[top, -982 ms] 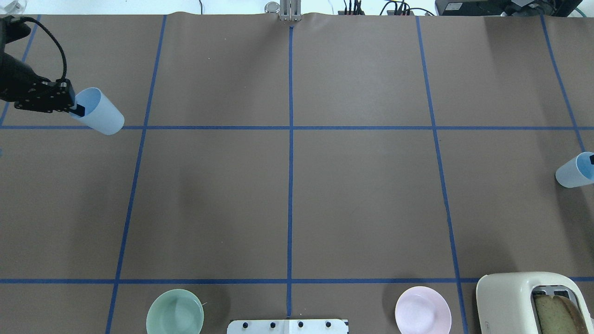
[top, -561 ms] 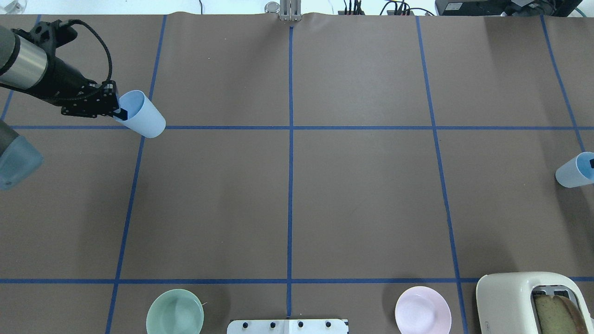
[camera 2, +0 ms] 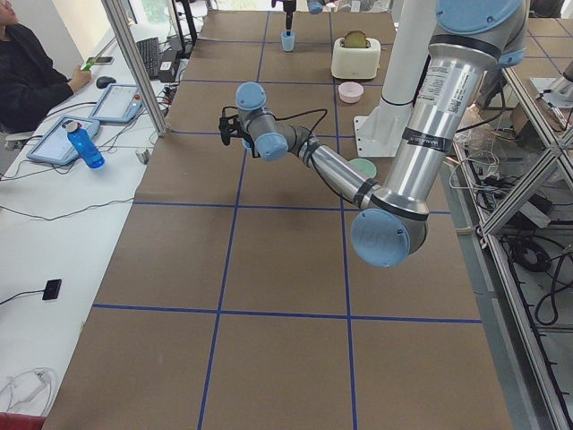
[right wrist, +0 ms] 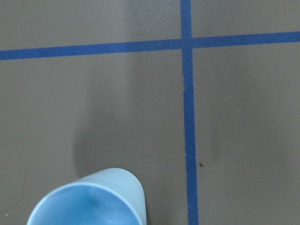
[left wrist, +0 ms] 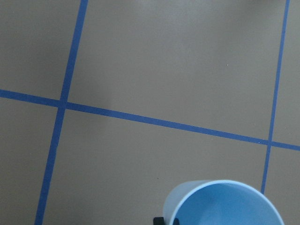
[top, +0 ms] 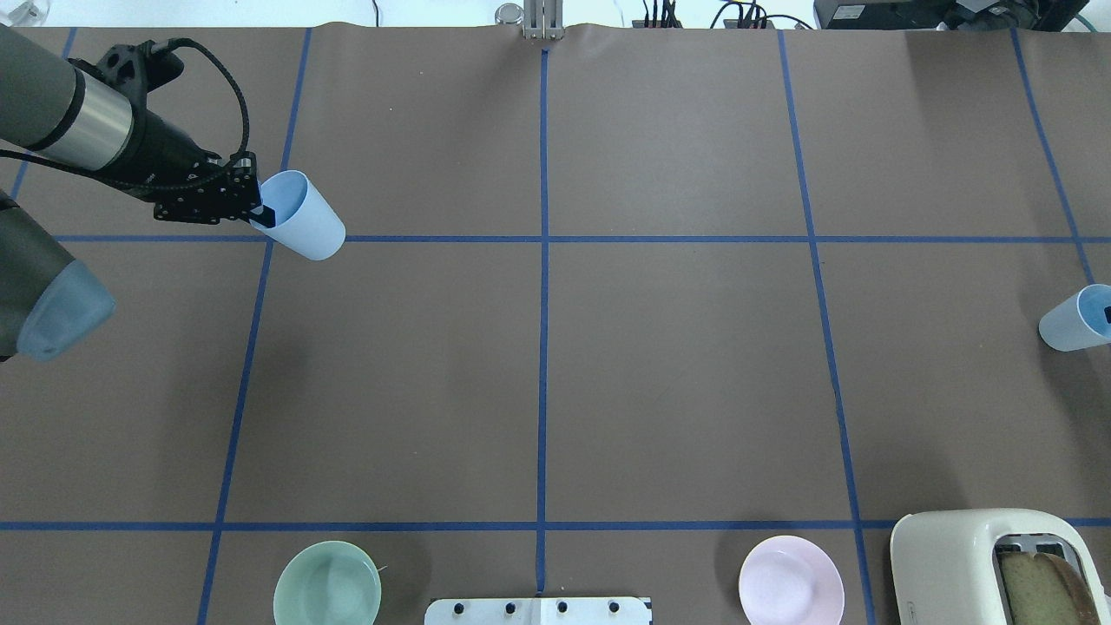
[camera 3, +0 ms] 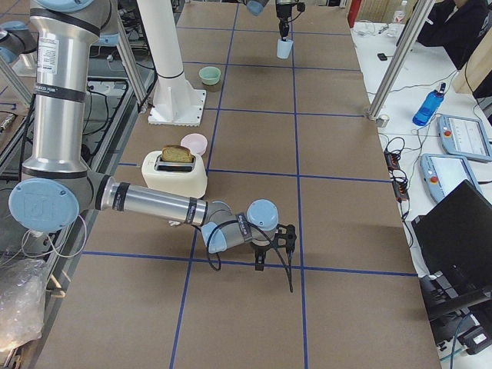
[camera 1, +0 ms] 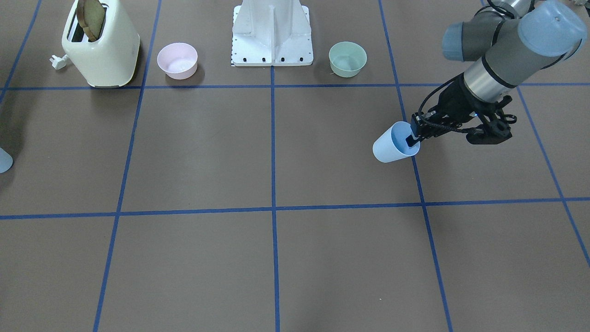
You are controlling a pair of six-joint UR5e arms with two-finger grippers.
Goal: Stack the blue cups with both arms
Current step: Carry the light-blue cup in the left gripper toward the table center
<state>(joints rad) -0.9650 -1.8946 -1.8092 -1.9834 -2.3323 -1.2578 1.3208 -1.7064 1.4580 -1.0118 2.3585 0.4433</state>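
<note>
My left gripper (top: 263,211) is shut on the rim of one blue cup (top: 304,221) and holds it above the table, left of centre. It also shows in the front view, gripper (camera 1: 411,139) and cup (camera 1: 389,146), and the cup's rim (left wrist: 225,204) fills the bottom of the left wrist view. The second blue cup (top: 1074,319) stands at the overhead view's right edge, with one finger of my open right gripper (top: 1107,312) at its rim; the rest of that gripper is out of frame. This cup also shows in the right wrist view (right wrist: 89,199).
A mint-green bowl (top: 327,583) and a pink bowl (top: 791,580) stand near the robot's white pedestal base (top: 538,610). A cream toaster (top: 989,564) with bread stands at the near right. Blue tape lines grid the brown table.
My left arm has carried its blue cup to the right, toward the table's middle. The right cup has stayed in place.
</note>
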